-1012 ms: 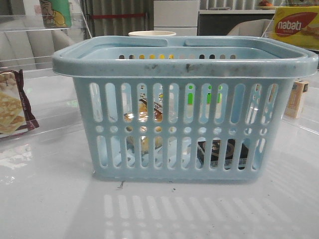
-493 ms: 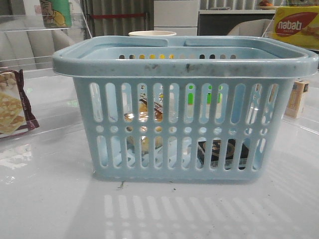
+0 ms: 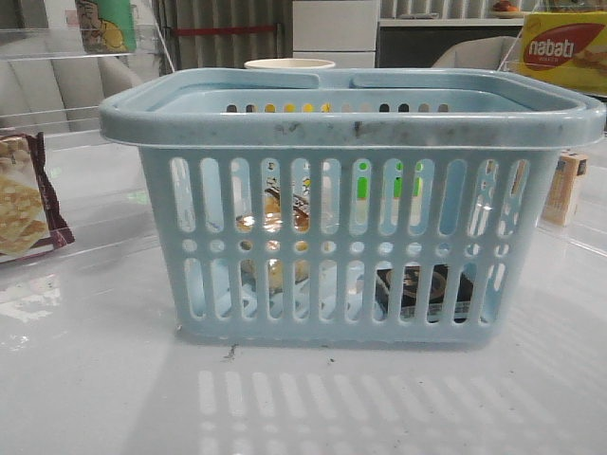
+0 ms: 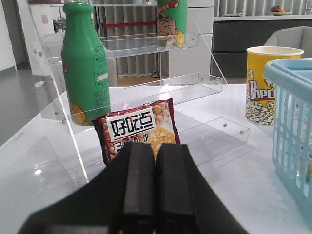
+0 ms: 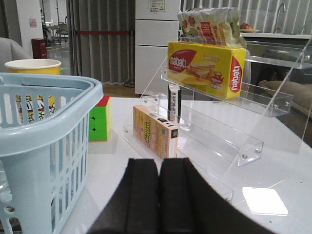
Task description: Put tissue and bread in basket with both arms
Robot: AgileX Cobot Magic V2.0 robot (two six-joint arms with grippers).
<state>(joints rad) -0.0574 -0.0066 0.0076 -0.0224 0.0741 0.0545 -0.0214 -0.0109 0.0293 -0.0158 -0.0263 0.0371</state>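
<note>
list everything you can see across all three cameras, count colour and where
basket: 1, pale blue, centre of table
bread: 1, golden-brown, inside basket, left part
tissue: 1, black, on basket floor, right part
cracker packet: 1, maroon-edged, left of basket, by the shelf
green bottle: 1, on left clear shelf
popcorn cup: 1, yellow, behind basket
nabati box: 1, yellow and red, on right clear shelf
small carton: 1, tan, on right shelf's lowest step
puzzle cube: 1, green face, behind basket
left gripper: black, shut, empty
right gripper: black, shut, empty
</note>
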